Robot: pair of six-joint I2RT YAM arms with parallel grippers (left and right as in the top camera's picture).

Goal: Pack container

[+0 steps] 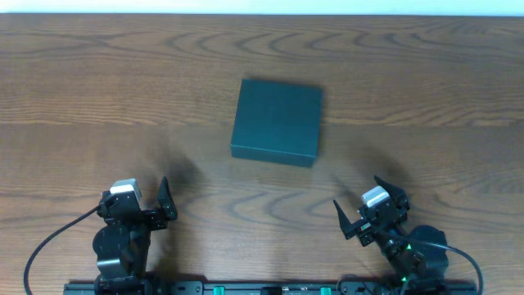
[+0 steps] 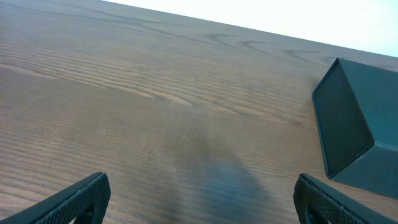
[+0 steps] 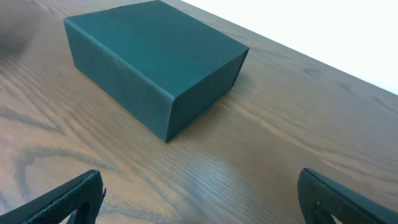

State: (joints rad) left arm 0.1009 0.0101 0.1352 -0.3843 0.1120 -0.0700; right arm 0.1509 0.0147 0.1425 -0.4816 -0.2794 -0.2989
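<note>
Box (image 1: 276,121) of matte dark grey-green card lies flat on the brown wood-grain table (image 1: 98,82), with its lid shut down flush so that it looks like one plain block. Seen from overhead, it is turned a little out of line with the table's edges. It sits ahead of both arms and roughly midway between them: ahead and to the right of the left pincer (image 1: 137,201), ahead and to the left of the right pincer (image 1: 368,206). It is well apart from each and touches neither.

The left pincer is spread wide. In its wrist view the two dark fingers (image 2: 81,196) show at the bottom corners with bare table between them. Only one end of the box comes in at the right edge of that view, beyond the right-hand finger, showing a side wall and part of the top.

The right pincer is spread wide too. Its own fingers (image 3: 68,196) show at the bottom corners of its wrist view, again with bare table between them. From this pincer the box lies ahead and to the left, turned so that one upright corner points back toward the pincer. Its flat top and two side walls are in plain sight.

Both pincers sit near the table's near edge, one at each side, the right one pointing toward the box, the left one past it.
</note>
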